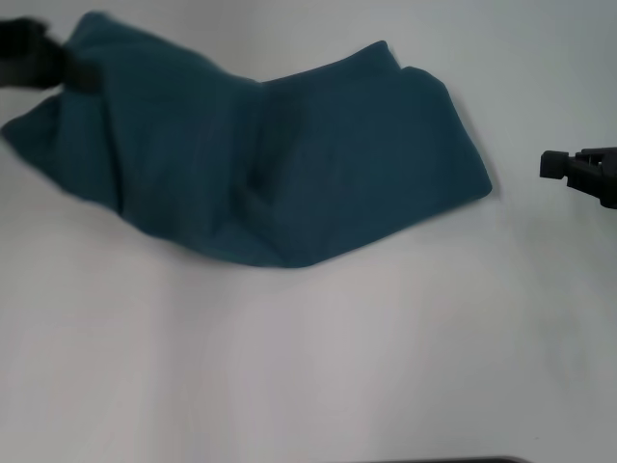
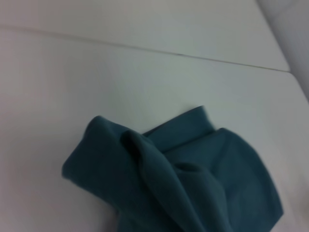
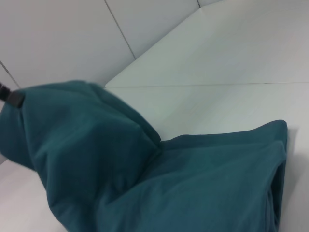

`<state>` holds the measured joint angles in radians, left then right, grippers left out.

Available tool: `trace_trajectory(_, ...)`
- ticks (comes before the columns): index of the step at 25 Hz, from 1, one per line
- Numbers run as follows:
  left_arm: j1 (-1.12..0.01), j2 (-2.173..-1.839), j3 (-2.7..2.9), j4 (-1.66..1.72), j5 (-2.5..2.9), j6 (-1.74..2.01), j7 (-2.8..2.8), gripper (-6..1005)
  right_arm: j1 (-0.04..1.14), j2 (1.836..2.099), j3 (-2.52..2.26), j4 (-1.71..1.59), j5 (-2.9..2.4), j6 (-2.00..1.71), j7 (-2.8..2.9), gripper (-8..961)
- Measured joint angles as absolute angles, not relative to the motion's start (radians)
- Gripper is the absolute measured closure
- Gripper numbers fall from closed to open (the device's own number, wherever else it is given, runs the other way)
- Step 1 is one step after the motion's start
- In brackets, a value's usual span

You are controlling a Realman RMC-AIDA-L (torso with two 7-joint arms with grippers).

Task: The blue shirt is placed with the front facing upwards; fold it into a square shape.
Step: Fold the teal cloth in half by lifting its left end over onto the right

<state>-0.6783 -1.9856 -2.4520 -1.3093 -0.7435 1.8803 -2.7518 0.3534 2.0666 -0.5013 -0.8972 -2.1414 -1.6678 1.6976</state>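
The blue shirt lies bunched and partly folded on the white bench, in the far half of the head view, with its long axis running left to right and sloping a little toward the near side at the right. Its right end lies flat on the bench as a doubled, roughly rectangular panel with a rounded corner, while its left end is lifted and draped in loose folds. The left tool sits at the far left, clamped on the raised left end of the shirt, the cloth hanging from it. The right tool hovers at the right edge, apart from the shirt's right end; I cannot tell how its fingers stand.
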Motion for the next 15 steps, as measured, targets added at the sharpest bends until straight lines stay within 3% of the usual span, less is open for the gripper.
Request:
trace_trajectory(4,-0.605,-1.961,-2.499,-1.302,-0.743,1.903,-2.753,954,0.359,2.063,-0.502,-0.897,-2.141,-1.664,1.702,941)
trace_trajectory(15,-0.541,-1.947,-2.615,-1.204,-0.634,1.926,-2.758,949,0.374,2.062,-0.502,-0.897,-2.142,-1.660,1.704,941)
